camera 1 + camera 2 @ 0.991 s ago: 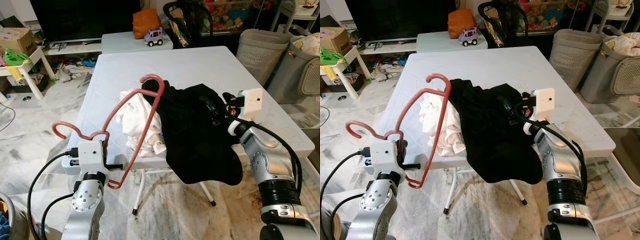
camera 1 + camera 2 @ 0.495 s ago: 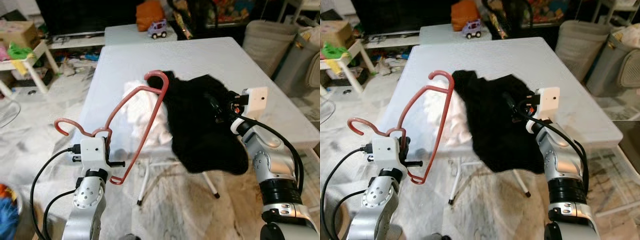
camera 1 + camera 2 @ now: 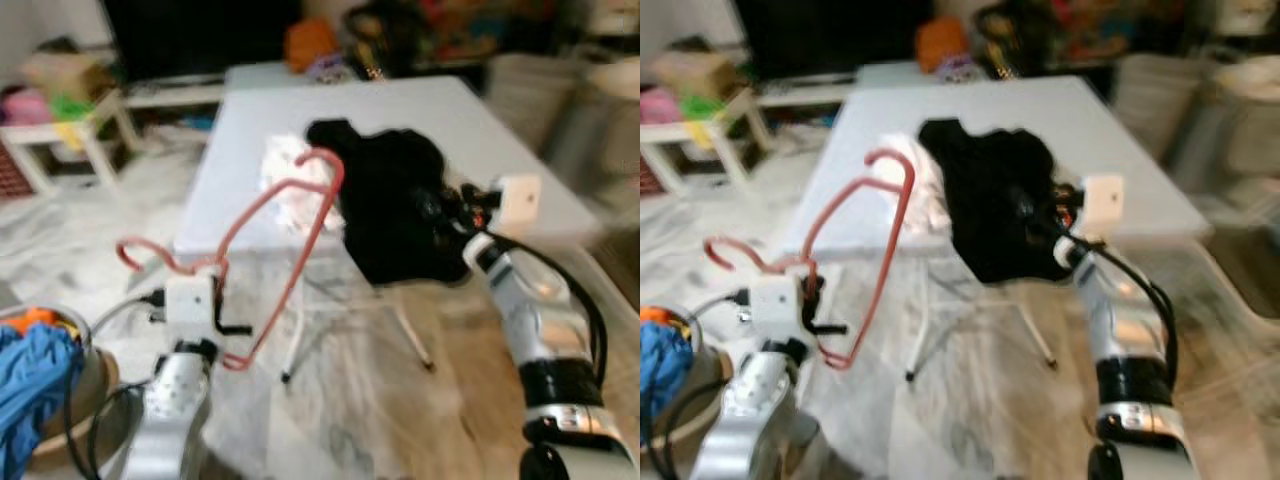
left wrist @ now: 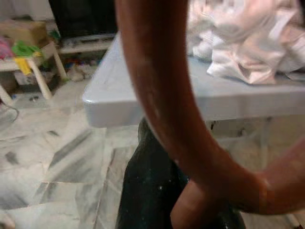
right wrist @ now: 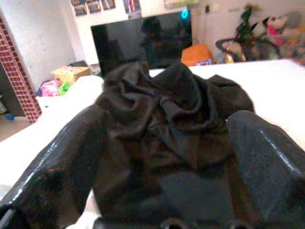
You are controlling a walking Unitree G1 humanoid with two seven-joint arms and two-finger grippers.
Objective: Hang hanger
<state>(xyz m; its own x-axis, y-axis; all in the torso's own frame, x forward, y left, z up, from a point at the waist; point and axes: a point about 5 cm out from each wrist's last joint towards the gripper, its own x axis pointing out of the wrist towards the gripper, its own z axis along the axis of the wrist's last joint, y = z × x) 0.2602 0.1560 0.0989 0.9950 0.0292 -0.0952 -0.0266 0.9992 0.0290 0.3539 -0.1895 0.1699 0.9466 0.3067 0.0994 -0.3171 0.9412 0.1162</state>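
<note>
Hanger [image 3: 280, 235] sits in the left gripper [image 3: 205, 300], clamped at the neck below its hook, body slanting up so the far shoulder tips over the table [image 3: 420, 110] edge beside the white cloth [image 3: 295, 170]. Change over the last second: the whole head view has slid and gone blurred, the table now looks farther off and a bin with blue cloth [image 3: 35, 365] has entered at lower left. Both arms keep the same pose relative to the frame, so I read this as the robot backing or turning away from the table, not the things moving. The black garment [image 3: 390, 205] has stayed on the table: a second ago it lay draped on the top and over the edge, and its bulk still lies there at the right gripper [image 3: 440, 215], whose fingers are wide open with no folds pinched between them (right wrist view). Judgement: hanger pickup is done, carry phase has begun; garment is not yet threaded on, and no rail is in sight. Materials: hanger is a thick, smooth, reddish-pink rounded bar, plastic by its look, rigid, with curled ends. Garment is thin, matte, limp, creasing deeply. White cloth is crumpled and soft. Table is smooth pale plastic on folding legs; floor is glossy veined marble.
</note>
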